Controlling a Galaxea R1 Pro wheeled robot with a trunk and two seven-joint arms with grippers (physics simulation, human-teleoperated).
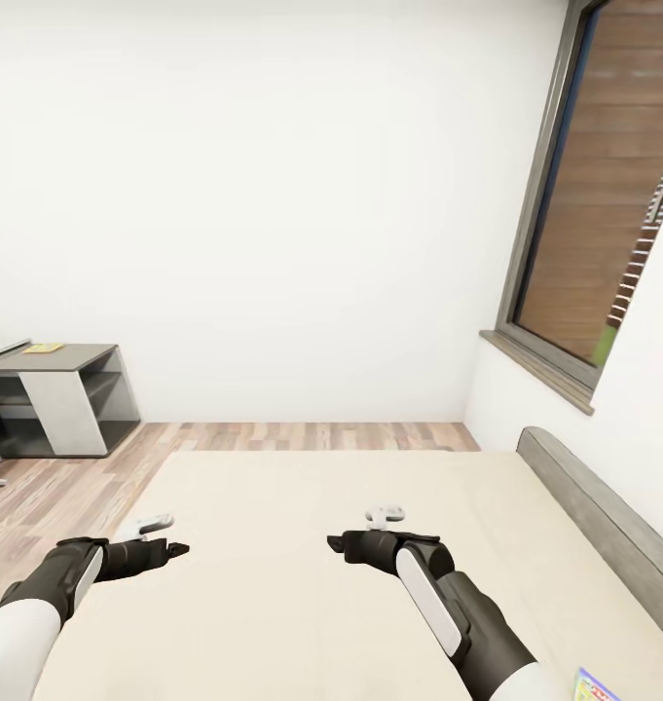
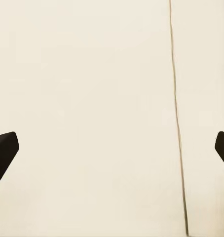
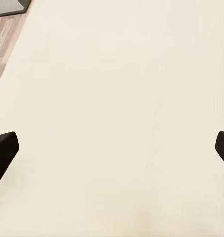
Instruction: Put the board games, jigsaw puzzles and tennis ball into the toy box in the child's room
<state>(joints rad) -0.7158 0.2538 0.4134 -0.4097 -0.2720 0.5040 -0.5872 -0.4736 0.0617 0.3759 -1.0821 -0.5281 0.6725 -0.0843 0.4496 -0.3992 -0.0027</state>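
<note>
Head view has both arms stretched out over the bed [image 1: 302, 584], which is just a big plain beige mattress with a grey headboard [image 1: 604, 516] running along the right side. The left gripper [image 1: 170, 547] and the right gripper [image 1: 343, 543] both hang above the bare cover, well apart from each other, and neither is touching anything.

Both wrist views tell the same story: the black fingertips [image 2: 4, 150] of the left one sit way out at the edges of its picture with nothing but beige between them, so it's spread wide and holding nothing. Same for the right one, fingertips [image 3: 4, 150] far apart, nothing in between. The right wrist view also catches a strip of wood floor [image 3: 6, 44] off past the mattress edge.

Behind the right gripper, back toward the robot and off to its right, a colourful corner of a board game [image 1: 596, 685] peeks in at the bottom of the head view, lying on the mattress.

Far ahead of the left gripper and off to its left, the dark-grey cabinet end of the table [image 1: 54, 389] stands against the white wall, with something small and yellow [image 1: 44, 347] on top, too small to tell what. Window [image 1: 604, 195] is on the right wall.
</note>
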